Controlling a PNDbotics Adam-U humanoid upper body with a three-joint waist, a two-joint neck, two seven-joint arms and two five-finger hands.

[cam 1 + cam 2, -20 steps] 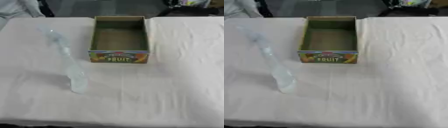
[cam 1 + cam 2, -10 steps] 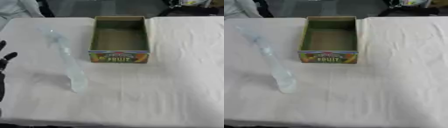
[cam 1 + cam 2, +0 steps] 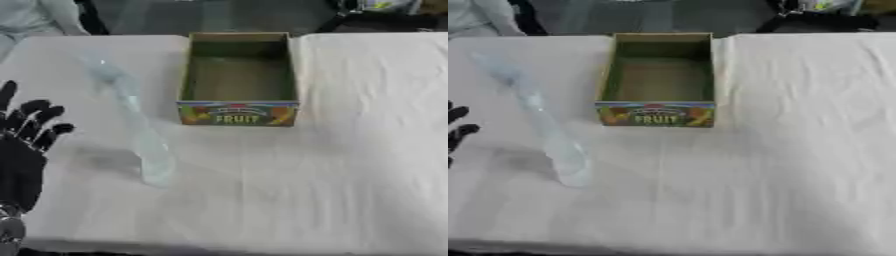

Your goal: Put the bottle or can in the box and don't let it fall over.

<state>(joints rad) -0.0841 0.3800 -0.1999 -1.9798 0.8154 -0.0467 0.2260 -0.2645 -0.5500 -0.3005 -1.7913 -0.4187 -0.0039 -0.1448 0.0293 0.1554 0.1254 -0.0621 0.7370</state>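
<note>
I am looking down at a table (image 3: 367,165) draped in a white cloth, and the clear plastic bottle (image 3: 131,120) is standing on it to the left of the box (image 3: 238,80), well apart from it and outside it. The bottle is hard to make out: it is see-through and pale against the cloth, so I am reading only a faint tall outline that is leaning across the picture, with its base near the middle left and its narrow top toward the far left corner; I cannot tell whether it has a cap or any liquid in it. The box is sitting open-topped toward the far middle of the table, its inside looking bare, and its near wall is showing a coloured label with the word FRUIT. My left hand (image 3: 24,145) is showing at the left edge, black, with its fingers partly curled, pointing up and to the right, holding nothing; it is near the bottle but not touching it, and a gap of cloth is lying between them. The hand is cut off by the picture's edge, and in the right eye view only a few fingertips are peeking in. My right hand is not showing in either view. Beyond the far edge of the table things are dark and blurred.
</note>
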